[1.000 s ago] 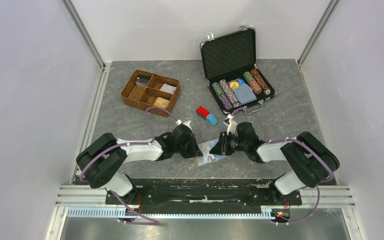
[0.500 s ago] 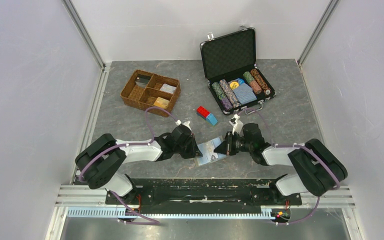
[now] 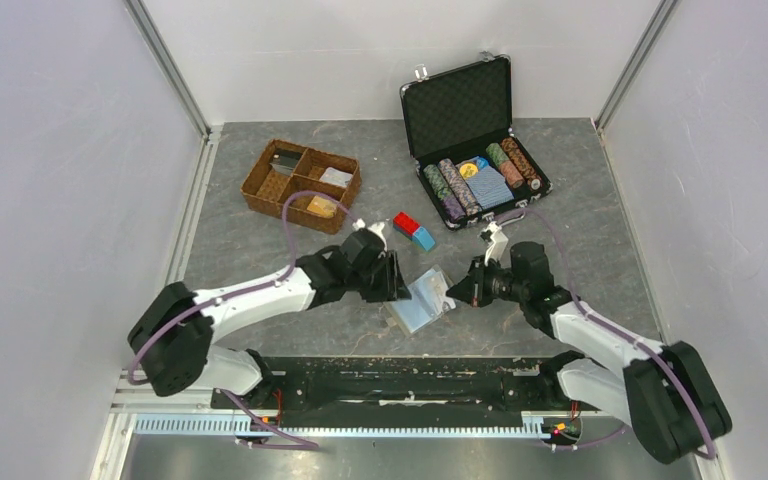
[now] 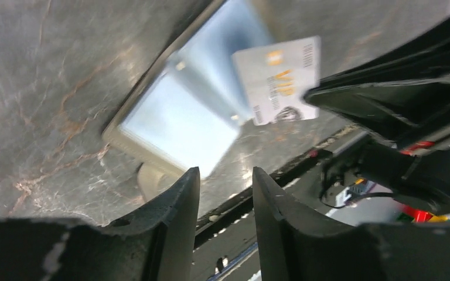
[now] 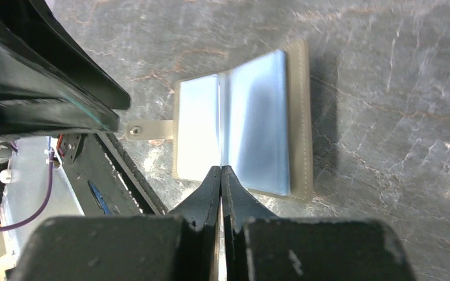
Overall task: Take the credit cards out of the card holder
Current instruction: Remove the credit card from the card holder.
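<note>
Holder (image 5: pixel 240 137) lies open and flat on the grey marbled table (image 3: pixel 260 250), between the arms; stitched grey-tan border, glossy pale-blue sleeves, small tab on one side. Right gripper (image 5: pixel 221 171) is closed tight on the edge of a thin white VIP card (image 4: pixel 276 79), held tilted above the holder; one card out, I judge. Left gripper (image 4: pixel 225 175) has fingers apart and empty, well above the holder; lifting away from it.
</note>
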